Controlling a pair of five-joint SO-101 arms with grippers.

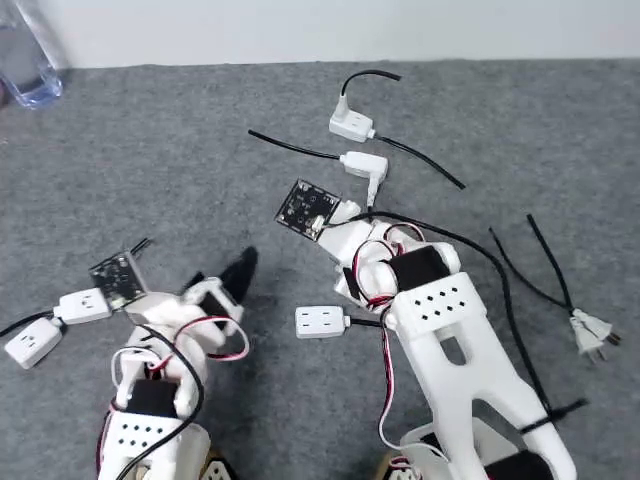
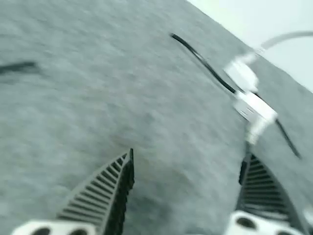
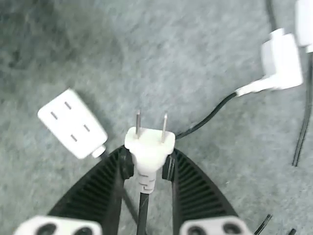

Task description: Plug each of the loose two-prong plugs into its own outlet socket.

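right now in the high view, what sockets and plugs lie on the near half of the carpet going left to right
far-left outlet socket → second outlet socket → middle outlet socket → two loose two-prong plugs

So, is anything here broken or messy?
Nothing looks broken. The black cords are oddly short, and their far ends lie loose on the table, joined to nothing. Two stray plugs lie off by themselves.
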